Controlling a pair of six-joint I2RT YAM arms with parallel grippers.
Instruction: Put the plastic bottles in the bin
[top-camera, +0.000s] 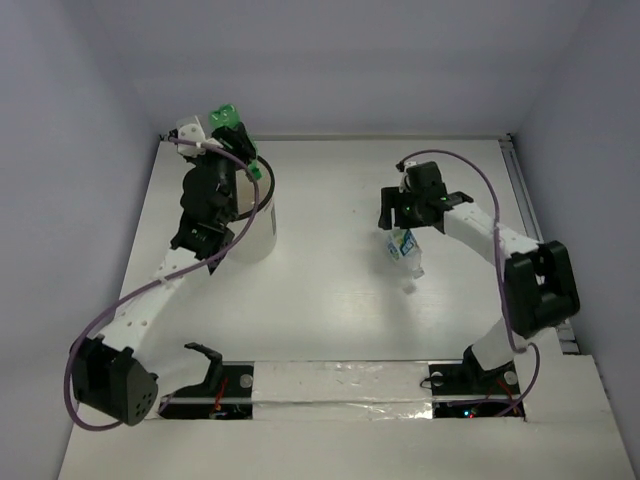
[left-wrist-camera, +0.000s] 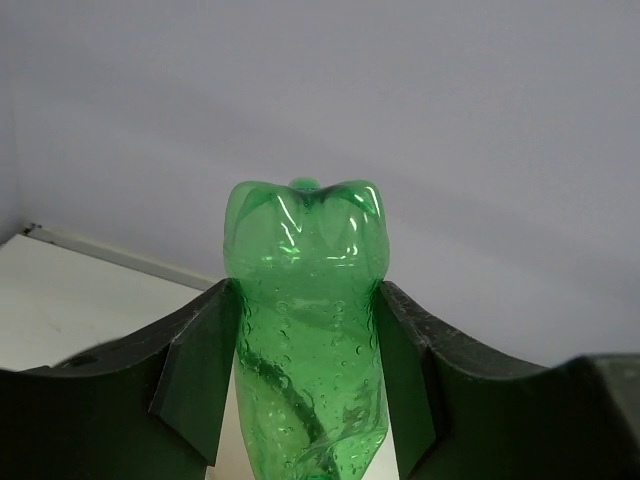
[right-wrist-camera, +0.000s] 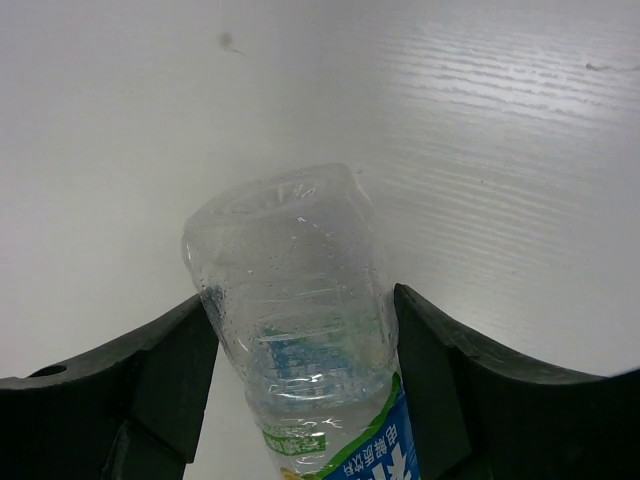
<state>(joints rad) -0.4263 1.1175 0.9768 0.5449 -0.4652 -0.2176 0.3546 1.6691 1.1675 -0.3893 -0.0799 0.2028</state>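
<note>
Holding two bottles, one at the bin.
My left gripper (left-wrist-camera: 305, 290) clamps the green bottle (left-wrist-camera: 300, 380) high beside the bin (top-camera: 255, 240), near the desk's (top-camera: 320, 300) far-left corner, probably for dropping. My right gripper (right-wrist-camera: 300, 310) grips a clear labelled bottle (right-wrist-camera: 290, 260) lifted over the desk's right half.

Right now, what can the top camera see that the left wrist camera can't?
Only the top camera shows the bin and the right gripper holding a clear bottle. Only the left wrist camera shows the tiny droplets inside the green bottle and its bumpy bottom up close. Both show the left gripper squeezing that green bottle.
</note>
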